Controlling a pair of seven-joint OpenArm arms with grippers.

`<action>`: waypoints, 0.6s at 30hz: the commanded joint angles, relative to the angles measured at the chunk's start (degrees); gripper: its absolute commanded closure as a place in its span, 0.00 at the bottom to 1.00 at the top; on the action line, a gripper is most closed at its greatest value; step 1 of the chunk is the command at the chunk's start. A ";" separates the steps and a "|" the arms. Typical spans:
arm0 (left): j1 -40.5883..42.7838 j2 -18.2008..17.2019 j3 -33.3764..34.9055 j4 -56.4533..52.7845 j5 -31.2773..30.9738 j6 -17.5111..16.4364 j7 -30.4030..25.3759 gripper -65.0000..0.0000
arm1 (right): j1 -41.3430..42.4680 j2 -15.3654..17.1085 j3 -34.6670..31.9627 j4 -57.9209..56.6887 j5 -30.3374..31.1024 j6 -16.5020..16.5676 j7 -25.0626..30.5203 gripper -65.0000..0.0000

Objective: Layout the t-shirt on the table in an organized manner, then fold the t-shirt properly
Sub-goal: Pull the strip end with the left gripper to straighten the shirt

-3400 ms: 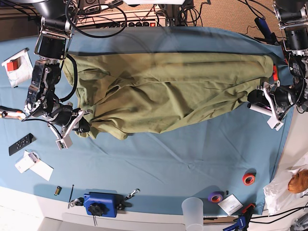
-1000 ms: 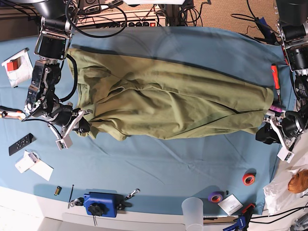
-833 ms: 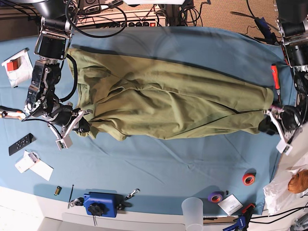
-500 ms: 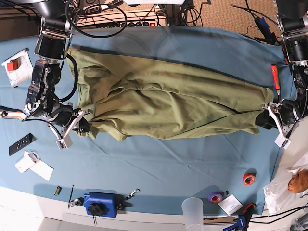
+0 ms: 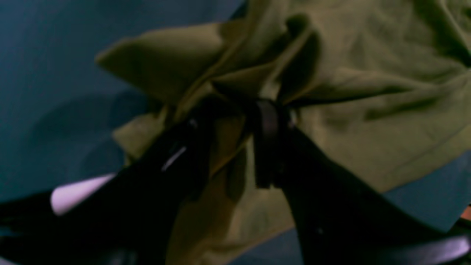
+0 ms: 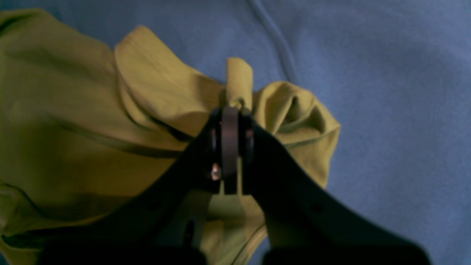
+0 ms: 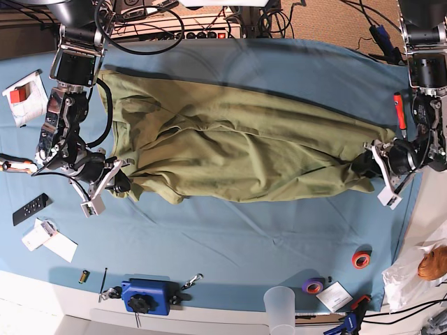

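The t-shirt (image 7: 237, 150) lies stretched across the surface (image 7: 244, 237) but rumpled and bunched, so by my reading the laying-out is only half done and no fold has begun. At the base view's left end, the right claw (image 7: 115, 183) is clenched on a gathered corner of cloth; its wrist view shows the fabric pinched tight between the tips, which the base view cannot. At the far end, the left claw (image 7: 368, 166) sits at the bunched hem. Its wrist view shows cloth between partly spread tips; whether it grips, I cannot tell.
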 commanded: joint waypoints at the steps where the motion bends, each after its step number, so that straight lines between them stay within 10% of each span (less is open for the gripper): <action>1: -1.49 -1.22 -0.48 0.76 -0.98 1.46 -1.70 0.79 | 1.44 0.87 0.24 1.07 0.92 0.39 1.36 1.00; 7: -2.99 -1.53 -0.48 0.79 2.97 2.78 -1.27 1.00 | 1.44 0.87 0.24 1.07 0.96 0.39 1.29 1.00; 18: -4.92 -1.68 -0.48 0.96 3.28 2.80 -1.25 1.00 | 1.44 0.87 0.24 1.07 0.96 0.39 1.29 1.00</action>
